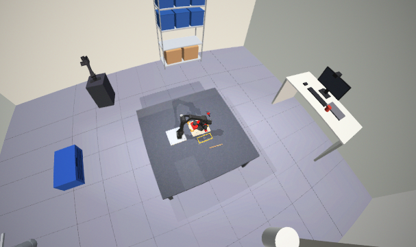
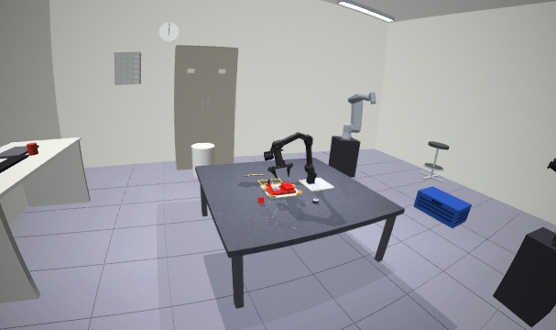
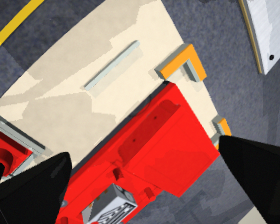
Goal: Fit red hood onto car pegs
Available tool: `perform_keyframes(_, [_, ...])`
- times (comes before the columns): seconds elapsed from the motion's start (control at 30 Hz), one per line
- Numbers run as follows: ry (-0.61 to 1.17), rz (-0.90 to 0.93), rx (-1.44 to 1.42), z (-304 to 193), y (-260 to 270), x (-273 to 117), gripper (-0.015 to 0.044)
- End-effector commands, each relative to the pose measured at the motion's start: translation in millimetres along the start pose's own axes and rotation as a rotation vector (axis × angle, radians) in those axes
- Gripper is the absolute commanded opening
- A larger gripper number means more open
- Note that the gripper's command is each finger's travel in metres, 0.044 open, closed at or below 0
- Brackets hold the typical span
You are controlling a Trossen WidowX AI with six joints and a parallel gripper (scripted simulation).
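Note:
The red car chassis [image 2: 288,187] [image 3: 163,162] sits in the jig on a cream board [image 3: 56,65] with orange corner brackets. Its grey engine block [image 3: 111,206] shows at the bottom of the wrist view. The pegs cannot be made out clearly. A small red piece [image 1: 208,113] [image 2: 261,200], which looks like the hood, lies on the table just off the board; its holes are too small to see. My gripper [image 2: 282,176] [image 3: 146,151] is open and empty above the chassis, its fingers on either side of the raised red body in the wrist view.
Another red part [image 3: 11,145] sits in a grey holder on the board. A yellow outline [image 3: 13,22] lies beside the board. The white base plate [image 1: 171,137] [image 2: 323,184] is under my arm. A thin orange strip [image 1: 216,145] [image 2: 255,175] and a small round object [image 2: 315,201] lie on the table.

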State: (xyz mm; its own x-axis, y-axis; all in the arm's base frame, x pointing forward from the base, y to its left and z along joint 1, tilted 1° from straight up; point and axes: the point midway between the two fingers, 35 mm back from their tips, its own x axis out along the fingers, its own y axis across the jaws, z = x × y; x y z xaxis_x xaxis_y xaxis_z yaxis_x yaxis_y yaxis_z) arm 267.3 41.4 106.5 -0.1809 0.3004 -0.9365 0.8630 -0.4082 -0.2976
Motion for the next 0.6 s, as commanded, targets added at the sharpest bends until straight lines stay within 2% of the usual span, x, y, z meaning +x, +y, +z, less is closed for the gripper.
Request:
perform_keyframes(0.0, [-0.096,0.069,-0.213,-18,-19,3,0.0440])
perform_keyframes(0.27, [-0.253,0.231,-0.656,-56,-60,3,0.0440])
perform_keyframes(0.57, [-0.264,0.244,-0.690,-59,-64,4,0.0440])
